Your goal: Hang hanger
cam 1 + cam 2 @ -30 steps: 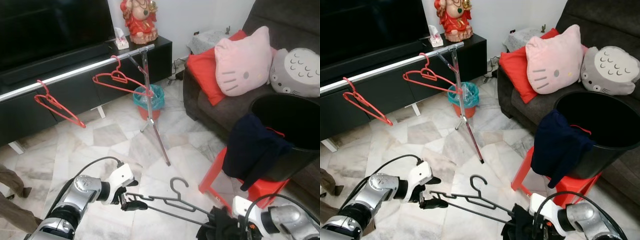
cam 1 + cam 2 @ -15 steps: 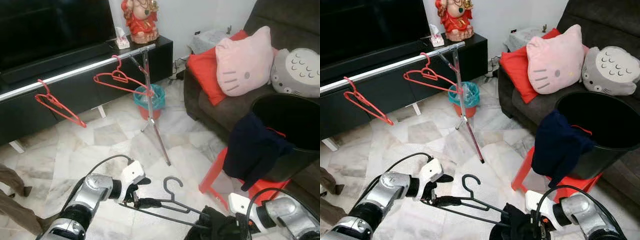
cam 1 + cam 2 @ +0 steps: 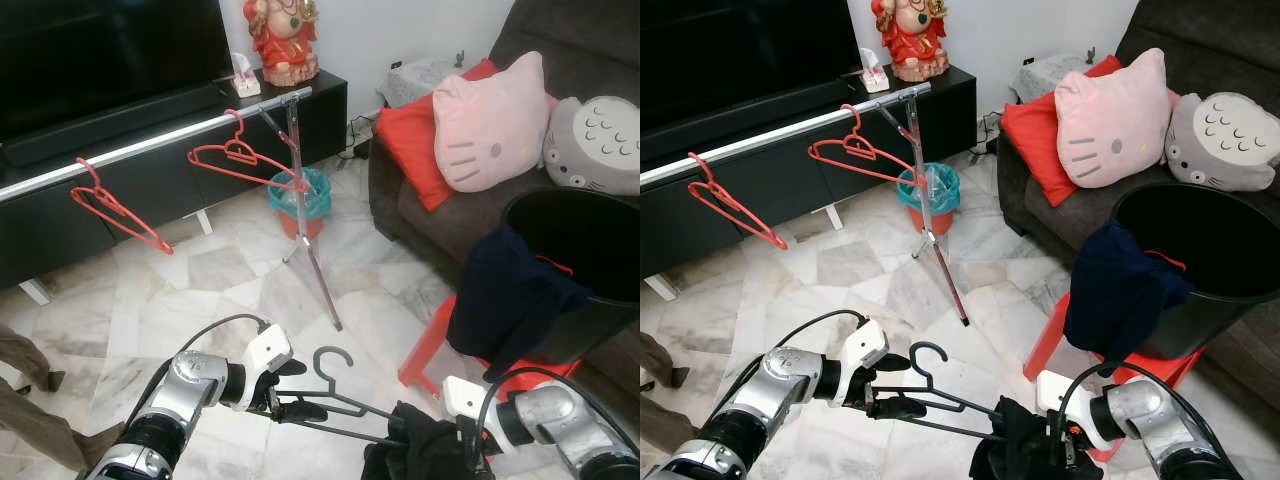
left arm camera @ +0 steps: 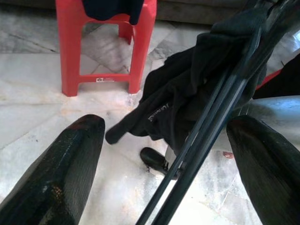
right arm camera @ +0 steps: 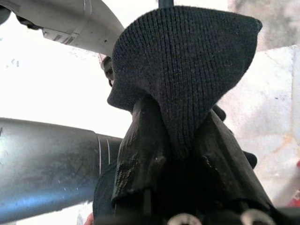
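Since one second ago, my left gripper and the black hanger have drifted toward 3 o'clock in the head views, and the right gripper has closed in toward it. I judge the step as readying the garment on the hanger; hanging is not yet begun. In the left wrist view the left fingers stand spread either side of the hanger's thin dark wires, so I cannot confirm a firm pinch there. The right fingers are pressed together on the black knit cloth, a soft ribbed fabric bunched over the hanger's far end. The hanger sits low over the marble floor at 6 o'clock, hook up. The silver rail runs at 11 o'clock, well apart, carrying two red plastic hangers. Next move, in my judgement: raise the hook and carry it up to the rail. A red stool and black bin stand at 3 o'clock.
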Robot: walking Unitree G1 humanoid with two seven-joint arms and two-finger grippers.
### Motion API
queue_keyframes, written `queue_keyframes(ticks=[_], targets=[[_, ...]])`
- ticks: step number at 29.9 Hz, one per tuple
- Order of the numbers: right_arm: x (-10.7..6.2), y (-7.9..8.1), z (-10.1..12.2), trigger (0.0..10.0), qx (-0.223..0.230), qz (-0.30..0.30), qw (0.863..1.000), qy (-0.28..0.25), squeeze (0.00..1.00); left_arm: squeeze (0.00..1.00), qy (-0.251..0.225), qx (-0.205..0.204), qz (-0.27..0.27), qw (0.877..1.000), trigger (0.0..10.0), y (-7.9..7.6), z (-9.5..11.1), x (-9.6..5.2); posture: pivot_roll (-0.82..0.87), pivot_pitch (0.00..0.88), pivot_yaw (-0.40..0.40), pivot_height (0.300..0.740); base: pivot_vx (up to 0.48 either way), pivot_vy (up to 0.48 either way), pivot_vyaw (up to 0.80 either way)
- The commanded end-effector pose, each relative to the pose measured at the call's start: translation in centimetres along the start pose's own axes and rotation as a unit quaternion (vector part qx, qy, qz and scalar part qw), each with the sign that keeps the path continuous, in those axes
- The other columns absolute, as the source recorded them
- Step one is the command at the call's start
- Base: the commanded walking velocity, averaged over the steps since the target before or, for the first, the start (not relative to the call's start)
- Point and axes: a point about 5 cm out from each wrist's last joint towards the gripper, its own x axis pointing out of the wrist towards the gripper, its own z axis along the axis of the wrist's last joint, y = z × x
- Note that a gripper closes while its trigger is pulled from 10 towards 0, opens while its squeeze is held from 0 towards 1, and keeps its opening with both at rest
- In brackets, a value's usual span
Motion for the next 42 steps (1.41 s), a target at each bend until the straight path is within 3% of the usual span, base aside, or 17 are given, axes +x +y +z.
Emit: queue_keyframes(ticks=[1, 2, 3, 4, 42], targets=[[0.07, -0.38, 0.93, 10.0, -0.018, -0.002, 1.000, -0.008, 0.00, 0.00, 0.003, 0.000, -0.007, 1.000, 2.7, -0.15, -0.05, -0.05, -0.05, 0.005, 0.062, 0.740, 0.000, 0.000, 0.00], [0.12, -0.37, 0.93, 10.0, -0.018, -0.001, 1.000, -0.008, 0.00, 0.00, 0.002, 0.001, -0.010, 1.000, 0.7, -0.21, -0.01, 0.01, -0.05, 0.003, 0.062, 0.740, 0.000, 0.000, 0.00], [0.15, -0.37, 0.94, 10.0, -0.018, -0.001, 1.000, -0.008, 0.00, 0.00, 0.002, 0.001, -0.014, 1.000, 0.7, -0.27, 0.03, 0.06, -0.05, 0.003, 0.062, 0.740, 0.000, 0.000, 0.00], [0.17, -0.36, 0.93, 10.0, -0.018, -0.001, 1.000, -0.008, 0.00, 0.00, 0.001, 0.000, -0.016, 1.000, 0.0, -0.33, 0.04, 0.09, -0.05, 0.000, 0.063, 0.740, 0.000, 0.000, 0.00], [0.16, -1.15, 1.85, 10.0, -0.023, -0.029, 0.999, -0.028, 0.00, 0.00, 0.001, -0.005, -0.047, 0.999, 0.0, -0.96, 0.18, 0.07, -0.05, 0.000, 0.062, 0.740, 0.000, 0.000, 0.00]])
